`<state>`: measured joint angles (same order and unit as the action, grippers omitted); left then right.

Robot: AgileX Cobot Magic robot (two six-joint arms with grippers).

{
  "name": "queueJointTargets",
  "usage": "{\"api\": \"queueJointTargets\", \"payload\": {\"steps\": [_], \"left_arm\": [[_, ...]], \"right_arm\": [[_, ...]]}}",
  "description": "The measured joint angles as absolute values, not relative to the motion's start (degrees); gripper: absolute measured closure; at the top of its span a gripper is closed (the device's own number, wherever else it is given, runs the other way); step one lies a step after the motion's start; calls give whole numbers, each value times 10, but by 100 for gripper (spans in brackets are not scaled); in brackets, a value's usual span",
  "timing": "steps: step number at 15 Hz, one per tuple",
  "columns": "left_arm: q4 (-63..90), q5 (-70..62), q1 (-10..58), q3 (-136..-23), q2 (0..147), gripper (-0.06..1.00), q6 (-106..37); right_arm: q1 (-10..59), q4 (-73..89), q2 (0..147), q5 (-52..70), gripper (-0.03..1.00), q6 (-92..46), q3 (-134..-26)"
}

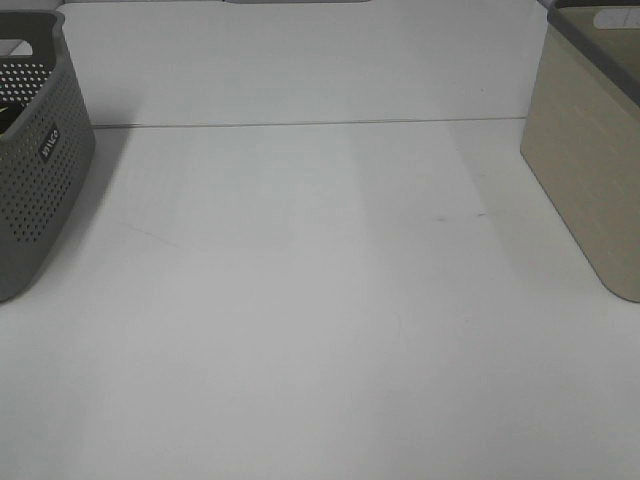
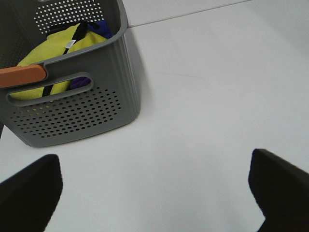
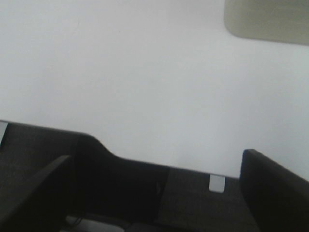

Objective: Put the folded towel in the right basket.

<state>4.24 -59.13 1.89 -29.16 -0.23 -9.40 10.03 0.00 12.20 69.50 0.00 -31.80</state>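
A: Basket count?
B: Two. One grey perforated basket at the desk's left edge, one beige basket at its right edge, well apart with bare desk between them.
A: Towel?
B: No folded towel on the desk. The left wrist view shows the grey basket holding a yellow cloth with a label, plus blue and purple fabric behind it. Can't tell which piece is the towel. An orange handle sits on the rim.
A: Grippers?
B: Left gripper: two fingers spread wide, nothing between, over the desk just beside the grey basket. Right gripper: fingers apart, empty, near the beige basket.
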Motion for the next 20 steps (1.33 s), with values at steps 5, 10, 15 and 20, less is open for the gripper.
{"api": "queueJointTargets", "payload": {"steps": [5,10,15,20], "left_arm": [[42,-591,19,-292,-2,-4,-94],[42,-591,19,-292,-2,-4,-94],[42,-591,19,-292,-2,-4,-94],[42,-591,19,-292,-2,-4,-94]], "right_arm": [[100,-7,-2,646,12,0,-311],[100,-6,-3,611,12,0,-290],[100,0,-3,608,12,0,-289],[55,0,-3,608,12,0,-289]]}}
